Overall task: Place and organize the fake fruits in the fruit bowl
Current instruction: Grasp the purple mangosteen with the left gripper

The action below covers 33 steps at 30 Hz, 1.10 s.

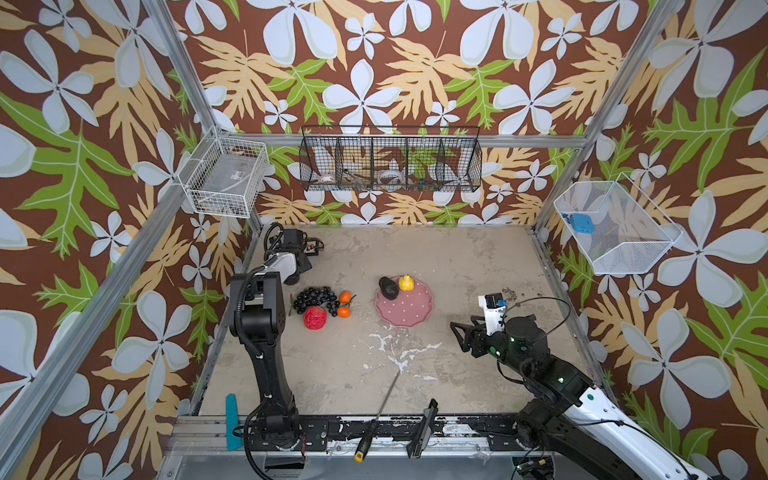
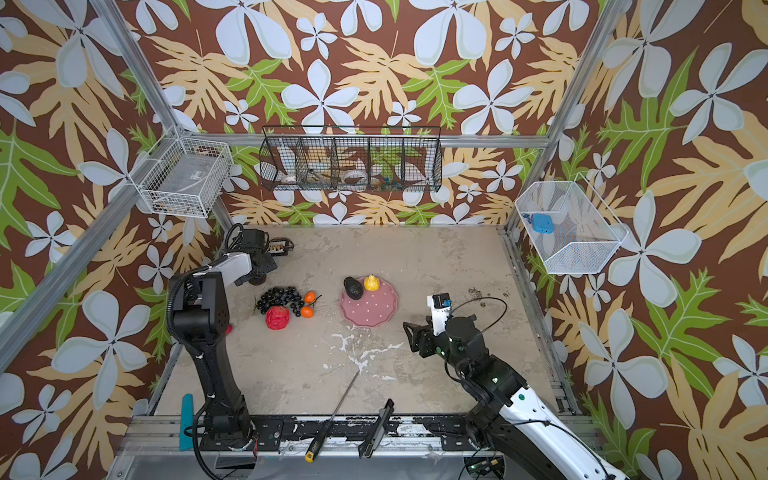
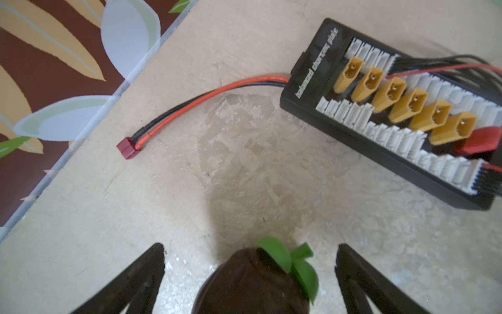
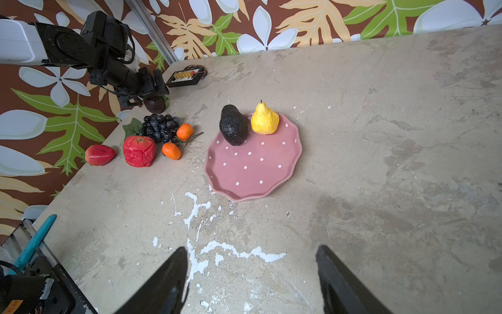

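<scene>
The pink polka-dot fruit bowl (image 1: 409, 309) (image 4: 254, 165) sits mid-table with a dark avocado (image 1: 389, 288) and a yellow pear-shaped fruit (image 1: 406, 283) at its far rim. To its left on the table lie a dark grape bunch (image 1: 316, 298), a red apple (image 1: 314, 318) and two oranges (image 1: 345, 296) (image 1: 343, 311). A red strawberry (image 4: 99, 155) lies left of the apple. My left gripper (image 3: 250, 245) is open at the back left, fingers either side of a brown fruit with green leaves (image 3: 250, 282), not touching it. My right gripper (image 4: 252, 248) (image 1: 457, 336) is open and empty over bare table, right of the bowl.
A black connector board (image 3: 394, 114) (image 1: 312, 246) with red and black wires lies just beyond the brown fruit. A screwdriver (image 1: 380, 411), a black knife (image 1: 424, 428) and a teal tool (image 1: 232, 419) rest at the front edge. Wire baskets (image 1: 390, 164) hang on the walls.
</scene>
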Each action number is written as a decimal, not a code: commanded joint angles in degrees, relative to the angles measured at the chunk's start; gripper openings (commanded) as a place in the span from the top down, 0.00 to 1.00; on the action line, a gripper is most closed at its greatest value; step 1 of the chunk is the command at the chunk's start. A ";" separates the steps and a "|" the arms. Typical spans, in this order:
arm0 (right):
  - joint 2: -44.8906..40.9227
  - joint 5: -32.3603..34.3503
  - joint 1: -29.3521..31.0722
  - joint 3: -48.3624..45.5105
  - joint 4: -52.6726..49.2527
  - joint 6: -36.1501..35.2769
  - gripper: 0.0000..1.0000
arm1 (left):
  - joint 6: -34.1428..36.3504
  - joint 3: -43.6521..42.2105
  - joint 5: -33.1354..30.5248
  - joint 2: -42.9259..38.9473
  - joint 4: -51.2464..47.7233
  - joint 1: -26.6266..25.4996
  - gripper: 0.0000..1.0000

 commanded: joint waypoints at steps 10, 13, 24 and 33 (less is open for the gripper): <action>-0.27 -0.05 0.09 0.03 1.14 -0.52 0.26 | -2.76 -1.56 6.43 0.39 1.27 -0.09 0.08; 0.08 -0.17 0.04 -0.16 1.36 -0.58 0.26 | -2.49 -2.70 5.07 -0.42 2.03 -0.75 0.09; 0.65 -0.76 0.10 -0.09 1.04 -0.34 0.26 | -3.88 -6.47 5.92 -2.32 5.65 -0.98 0.26; 1.01 -0.92 0.11 0.07 0.69 -0.25 0.26 | -2.32 -7.08 6.68 -3.49 7.42 -1.51 0.30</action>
